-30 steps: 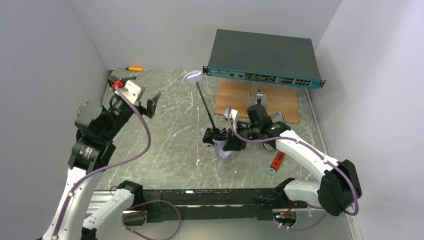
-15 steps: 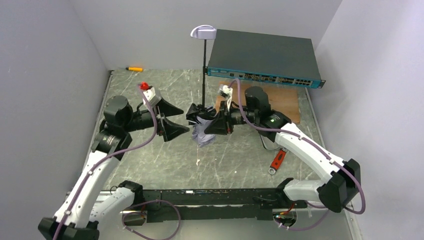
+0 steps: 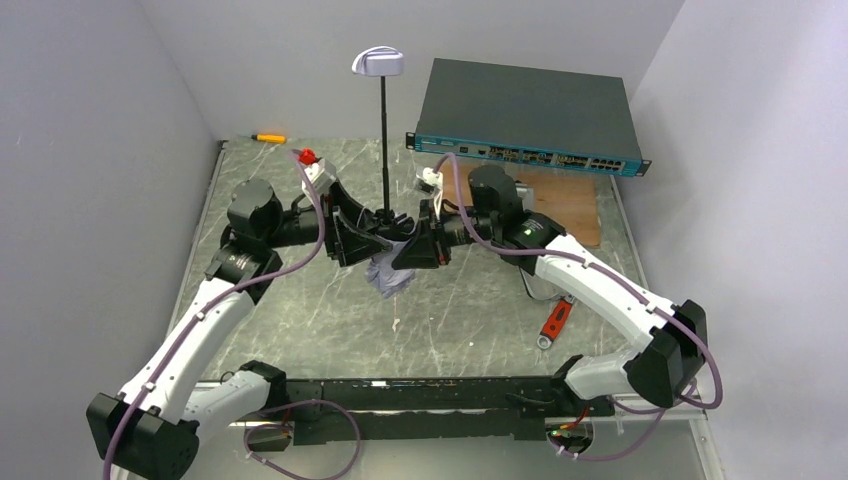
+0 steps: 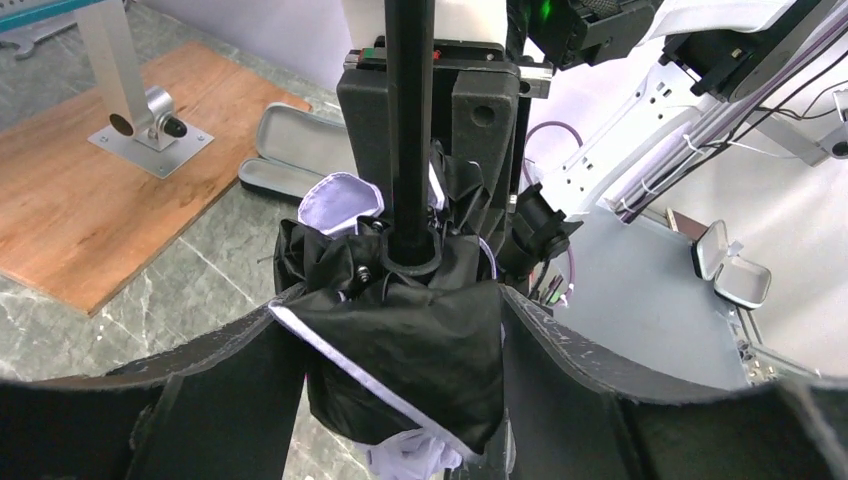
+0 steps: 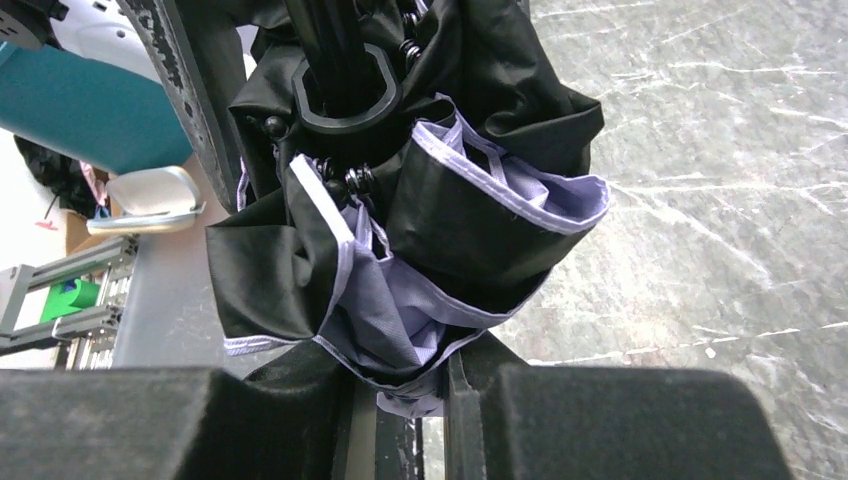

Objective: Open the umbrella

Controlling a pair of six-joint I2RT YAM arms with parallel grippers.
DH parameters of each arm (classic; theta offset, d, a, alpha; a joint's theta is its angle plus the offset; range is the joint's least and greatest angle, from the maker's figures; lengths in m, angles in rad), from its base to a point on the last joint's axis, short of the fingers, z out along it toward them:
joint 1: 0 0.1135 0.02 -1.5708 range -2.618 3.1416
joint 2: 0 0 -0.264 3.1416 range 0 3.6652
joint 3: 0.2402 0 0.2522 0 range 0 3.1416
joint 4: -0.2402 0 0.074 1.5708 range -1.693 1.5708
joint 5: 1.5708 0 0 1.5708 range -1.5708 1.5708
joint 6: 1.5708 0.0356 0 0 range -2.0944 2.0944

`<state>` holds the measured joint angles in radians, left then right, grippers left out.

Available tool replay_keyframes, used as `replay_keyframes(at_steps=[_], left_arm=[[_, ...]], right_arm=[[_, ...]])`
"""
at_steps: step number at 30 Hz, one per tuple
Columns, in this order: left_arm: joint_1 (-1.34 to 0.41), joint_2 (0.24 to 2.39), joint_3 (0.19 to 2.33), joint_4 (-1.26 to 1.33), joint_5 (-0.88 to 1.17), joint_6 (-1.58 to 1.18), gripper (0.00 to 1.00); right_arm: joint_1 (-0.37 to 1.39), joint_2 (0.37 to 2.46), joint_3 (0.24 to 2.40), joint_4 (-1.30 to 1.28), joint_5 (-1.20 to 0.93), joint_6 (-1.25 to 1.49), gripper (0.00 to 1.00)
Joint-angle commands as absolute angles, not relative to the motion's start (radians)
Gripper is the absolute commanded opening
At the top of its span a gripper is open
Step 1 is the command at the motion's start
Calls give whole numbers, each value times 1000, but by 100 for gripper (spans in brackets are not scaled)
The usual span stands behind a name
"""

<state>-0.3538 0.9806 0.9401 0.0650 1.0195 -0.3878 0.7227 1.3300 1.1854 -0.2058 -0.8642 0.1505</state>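
Observation:
The umbrella is held upright above the table's middle. Its pale handle (image 3: 378, 63) is at the top, its thin black shaft (image 3: 386, 150) runs down to the folded black and pale lavender canopy (image 3: 390, 272). My right gripper (image 3: 412, 245) comes in from the right and is shut on the canopy's lower fabric (image 5: 400, 300); its own view shows the fabric between its fingertips. My left gripper (image 3: 362, 238) comes in from the left. Its fingers press both sides of the canopy bundle (image 4: 400, 340) just below the shaft's runner ring, as its own view shows (image 4: 392, 300).
A large dark grey box with a teal front (image 3: 525, 110) stands at the back right. A wooden board (image 3: 570, 205) with a metal bracket lies before it. A red-handled tool (image 3: 553, 322) lies front right, an orange pen (image 3: 268, 137) back left. Walls stand close on both sides.
My right gripper lifted the umbrella off the table, turned it upright and carried it left. My left arm swung in from the back left and closed round the canopy.

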Motion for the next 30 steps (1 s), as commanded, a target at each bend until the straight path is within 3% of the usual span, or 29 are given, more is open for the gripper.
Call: replay_keyframes(at_steps=[1,3,5,6,8,10,15,30], left_arm=[[-373,996,980,99,1013,-401,66],[-374,1005,986,102,1006,-404,53],[-374,1011,990,117,1010,-425,32],[-371,1010,987,136,1015,-443,20],[-358,1003,981,214,1025,-496,1],[-339,1000,992,265,1029,-545,0],[-282,1014,1027,425,1039,-668,0],[-267,1076,1096,619,1023,-854,0]], right_arm=[[736,1337,1271,-177,-905,109,0],[736,1342,1284,-183,-905,94,0],[737,1348,1303,-198,-901,79,0],[736,1348,1310,-200,-901,78,7],[724,1337,1308,-181,-877,96,37],[688,1314,1289,-140,-843,166,65],[615,1225,1193,35,-810,339,97],[693,1362,1263,316,-815,486,99]])
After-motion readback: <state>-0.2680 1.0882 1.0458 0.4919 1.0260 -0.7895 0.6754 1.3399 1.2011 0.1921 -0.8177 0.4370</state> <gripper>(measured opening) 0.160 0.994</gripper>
